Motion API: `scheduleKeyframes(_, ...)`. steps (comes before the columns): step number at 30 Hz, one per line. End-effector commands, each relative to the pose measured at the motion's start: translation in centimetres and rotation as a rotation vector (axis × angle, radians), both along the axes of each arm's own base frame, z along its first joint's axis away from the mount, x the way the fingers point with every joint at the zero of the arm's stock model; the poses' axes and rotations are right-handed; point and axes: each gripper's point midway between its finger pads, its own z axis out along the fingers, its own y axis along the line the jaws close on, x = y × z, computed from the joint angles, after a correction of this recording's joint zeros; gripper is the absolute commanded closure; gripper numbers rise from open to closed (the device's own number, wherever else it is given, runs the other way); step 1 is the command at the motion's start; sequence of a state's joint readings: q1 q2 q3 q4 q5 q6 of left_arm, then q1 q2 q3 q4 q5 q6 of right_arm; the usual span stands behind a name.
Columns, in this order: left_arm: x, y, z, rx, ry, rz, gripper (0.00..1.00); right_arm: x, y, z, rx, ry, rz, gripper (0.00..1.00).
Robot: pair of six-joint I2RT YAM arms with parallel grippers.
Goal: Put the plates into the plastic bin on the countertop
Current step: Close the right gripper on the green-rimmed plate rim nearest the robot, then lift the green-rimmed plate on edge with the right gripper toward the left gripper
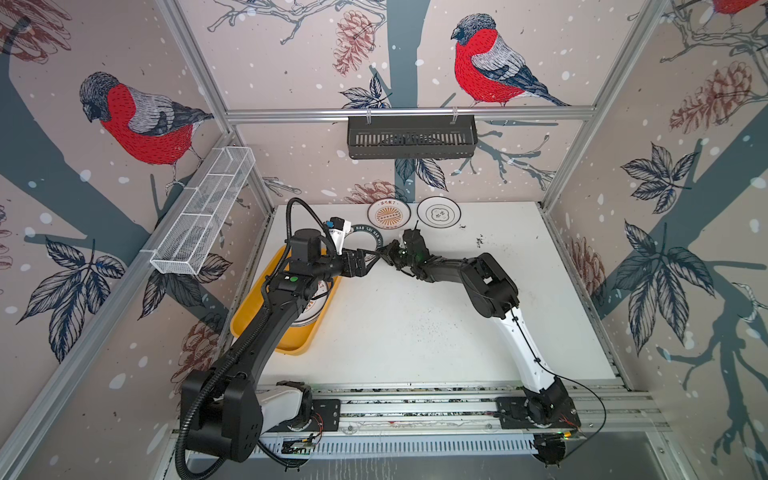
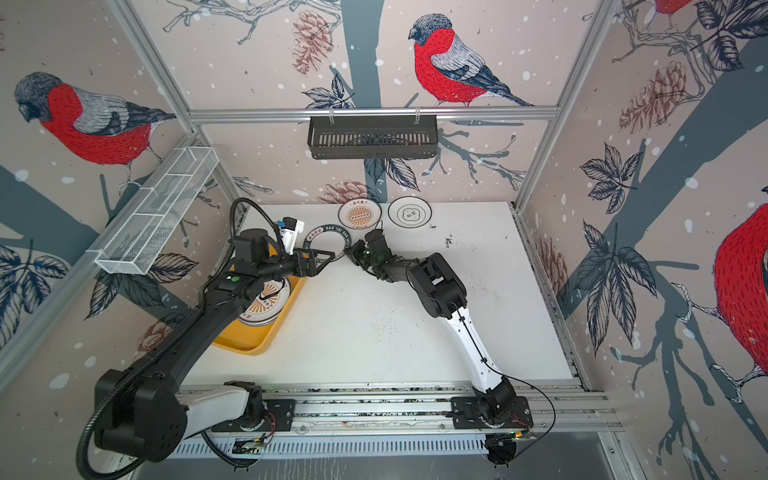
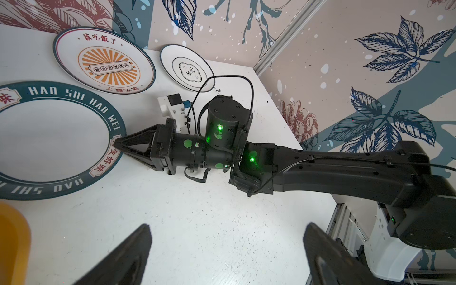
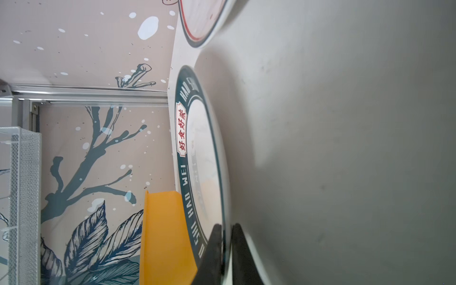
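White speckled worktop [image 1: 415,324]. At upper centre of both top views, right hand [image 3: 115,144] pinched closed on green-lettered plate [image 3: 49,140] rim; left hand [image 3: 228,225] spread wide, empty, facing it. Yellow plastic bin [image 2: 245,340] centre-left holds sunburst plates [image 2: 266,305].

Booth walls with bird wallpaper

The back wall [image 1: 291,83] and both side walls [image 1: 62,216] carried pale pink wallpaper [image 1: 582,50] with red-breasted birds [image 1: 482,62], pine cones [image 1: 353,41], dark leaves [image 1: 660,174] and grey-blue branches [image 1: 403,54]. Aluminium rails [image 1: 407,113] ran up the corners and across the back wall. A black slatted basket [image 1: 411,137] hung from the back rail; a white wire-mesh basket [image 1: 208,208] sat on the left wall's rail. The light was soft and even.
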State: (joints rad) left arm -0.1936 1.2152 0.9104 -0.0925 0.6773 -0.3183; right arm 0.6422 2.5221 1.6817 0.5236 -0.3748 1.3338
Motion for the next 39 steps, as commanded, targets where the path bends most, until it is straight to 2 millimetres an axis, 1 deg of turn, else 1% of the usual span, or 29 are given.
scheduleKeyframes(1,0.3,0.0,0.6,-0.001,-0.026,0.000,0.04,-1.0,-0.8,-2.9,-0.064,0.092,-0.003,0.92)
scheduleKeyframes(2,0.3,0.0,0.6,-0.001,-0.025,0.002,0.04,-0.9,-0.8,-2.9,-0.064,0.093,-0.003,0.92)
scheduleKeyframes(4,0.4,0.1,0.4,0.003,-0.021,0.011,0.04,-1.0,-0.9,-2.9,-0.063,0.094,-0.001,0.96)
scheduleKeyframes(8,0.5,0.2,0.2,0.008,-0.014,0.018,0.04,-1.1,-1.0,-2.8,-0.065,0.090,-0.001,0.96)
scheduleKeyframes(13,0.6,0.3,0.0,0.018,-0.011,0.029,0.04,-0.8,-1.2,-1.7,-0.071,0.047,0.001,0.97)
scheduleKeyframes(17,0.8,0.4,-0.3,0.025,-0.003,0.038,0.04,-0.3,-1.9,-0.2,-0.081,0.005,-0.009,0.97)
scheduleKeyframes(21,1.1,0.7,-0.6,0.035,0.007,0.056,0.04,0.1,-3.0,1.5,-0.095,-0.043,-0.021,0.97)
scheduleKeyframes(26,1.5,1.2,-1.2,0.055,0.020,0.088,0.04,0.1,-4.3,3.1,-0.120,-0.087,-0.031,0.97)
scheduleKeyframes(32,2.3,2.4,-1.9,0.067,0.047,0.146,0.04,-0.3,-5.8,4.7,-0.124,-0.108,-0.037,0.97)
scheduleKeyframes(35,2.7,3.1,-2.4,0.060,0.068,0.171,0.04,-0.6,-6.3,5.5,-0.094,-0.098,-0.027,0.97)
scheduleKeyframes(39,3.6,4.8,-3.2,0.041,0.106,0.231,0.04,-1.3,-6.8,6.6,-0.063,-0.100,-0.012,0.97)
